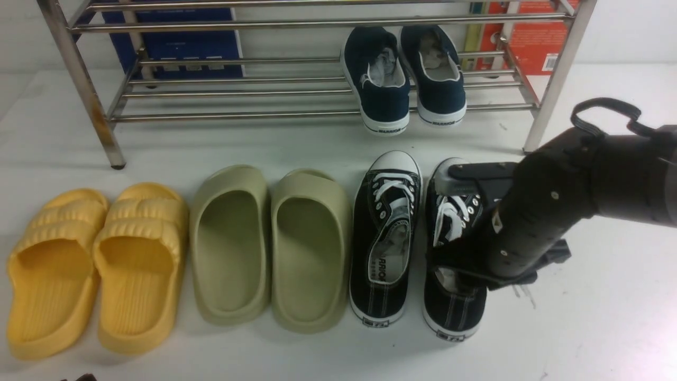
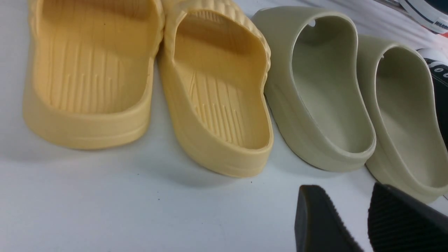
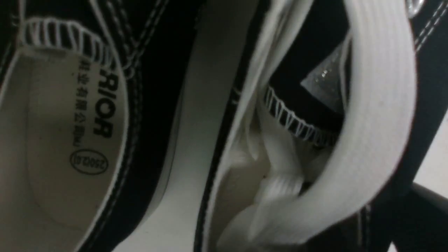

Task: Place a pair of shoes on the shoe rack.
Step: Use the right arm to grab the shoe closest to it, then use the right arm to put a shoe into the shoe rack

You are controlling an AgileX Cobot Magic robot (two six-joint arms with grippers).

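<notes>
The two black canvas sneakers stand side by side on the white floor in front of the shoe rack [image 1: 232,114]. These are the left sneaker [image 1: 385,238] and the right sneaker [image 1: 454,312]. My right gripper [image 1: 460,270] is down in the right sneaker's opening. In the right wrist view the white lace [image 3: 378,105] fills much of the frame's right half. One finger [image 3: 427,213] shows outside the sneaker's outer wall; the other is hidden, and the jaws are partly open and closing. The left sneaker's insole [image 3: 52,140] shows beside it. My left gripper [image 2: 344,189] is open and empty, low over the floor near the slippers.
Navy slip-ons [image 1: 378,79] rest on the rack's lower shelf at the right. Olive slippers [image 1: 230,243] and yellow slippers [image 1: 53,270] lie left of the sneakers; both pairs also show in the left wrist view [image 2: 329,91] [image 2: 210,87]. Blue [image 1: 180,42] and red [image 1: 534,37] books stand behind the rack.
</notes>
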